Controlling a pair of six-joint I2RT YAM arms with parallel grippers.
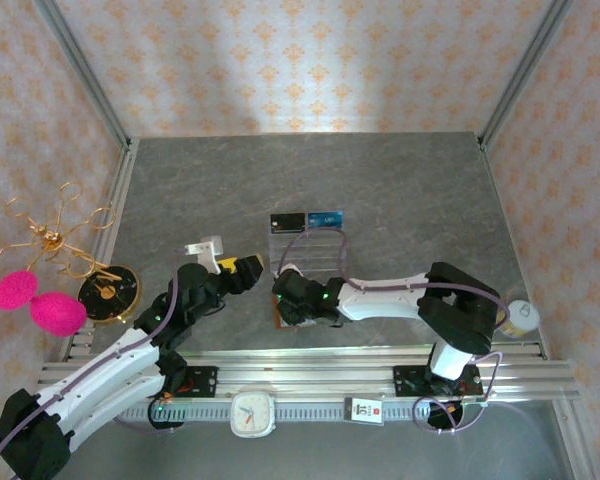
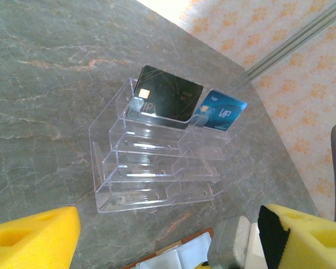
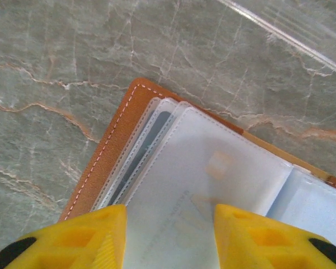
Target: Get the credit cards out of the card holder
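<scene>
The brown card holder (image 3: 101,162) lies open on the grey table, its clear sleeves fanned out. A pale credit card (image 3: 201,185) with a faint chip sits inside the top sleeve. My right gripper (image 3: 171,241) hovers right over that sleeve, open, with a yellow finger on each side of the card's flat face and nothing pinched. From above, the right gripper (image 1: 290,300) covers most of the card holder (image 1: 278,322). My left gripper (image 1: 242,268) is just left of it, open and empty. In the left wrist view the left gripper (image 2: 168,246) faces a clear acrylic stand.
A clear acrylic tiered stand (image 2: 157,162) stands just beyond the wallet, with a black card (image 2: 165,95) and a blue card (image 2: 221,109) in its top tier. A small white mount is fixed to the left gripper. Pink pom-poms (image 1: 35,300), a black disc (image 1: 110,292) and a gold wire ornament (image 1: 55,235) are at far left.
</scene>
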